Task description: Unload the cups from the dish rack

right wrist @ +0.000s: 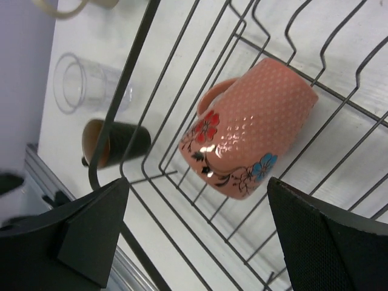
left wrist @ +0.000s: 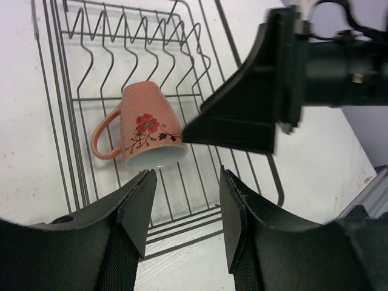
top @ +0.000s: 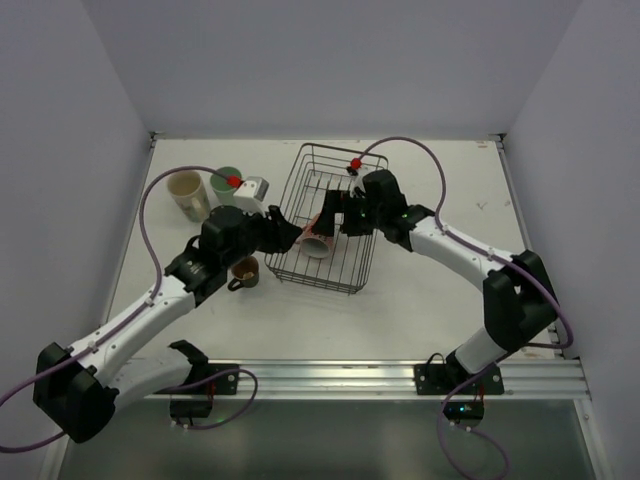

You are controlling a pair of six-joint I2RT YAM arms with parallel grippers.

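The dark wire dish rack (top: 345, 270) stands mid-table. One cup lies in it on its side: a salmon-pink flowered mug (top: 318, 243), also in the left wrist view (left wrist: 145, 124) and the right wrist view (right wrist: 257, 124). My left gripper (top: 294, 238) is open and empty at the rack's near-left edge, its jaws (left wrist: 185, 212) just short of the mug's rim. My right gripper (top: 334, 216) is open and empty above the mug, its jaws (right wrist: 197, 224) standing wide on either side of it. The cream tumbler (top: 187, 195), mint-green tumbler (top: 227, 184) and black mug (top: 243, 271) stand on the table left of the rack.
A clear glass (right wrist: 85, 85) lies beside the black mug (right wrist: 115, 142) outside the rack's left wall. The right gripper's finger (left wrist: 242, 115) hangs close to the mug in the left wrist view. White walls close in the table at the back and sides.
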